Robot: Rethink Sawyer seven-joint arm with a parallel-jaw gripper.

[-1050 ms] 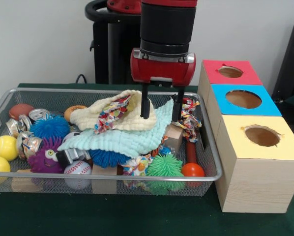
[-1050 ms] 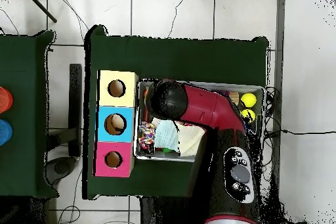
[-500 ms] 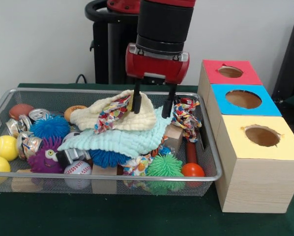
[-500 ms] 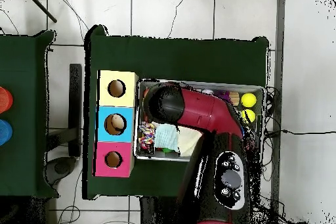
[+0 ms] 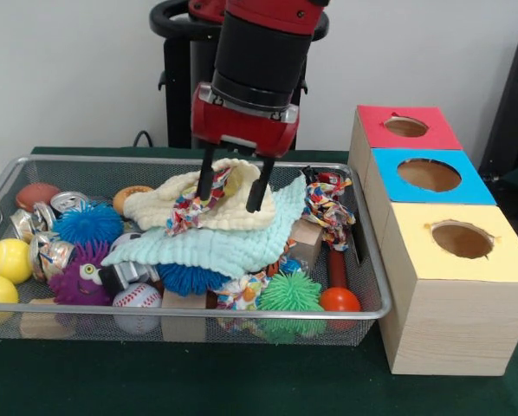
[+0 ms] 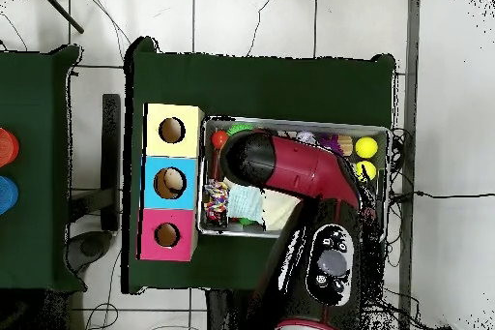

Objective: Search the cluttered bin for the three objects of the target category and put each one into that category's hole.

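Gripper now leftward over cream cloth

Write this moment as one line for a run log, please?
gripper: open, empty | position: over cream cloth atop mint cloth in wire bin | holes: three boxes, nothing visibly entering

Wall: plain white, behind tabletop | Tabletop: dark green cover | Floor: pale tiles, dark grout lines, black cables trailing across | Second green table: at overhead view's left edge, apart from tabletop | Light: even, diffuse
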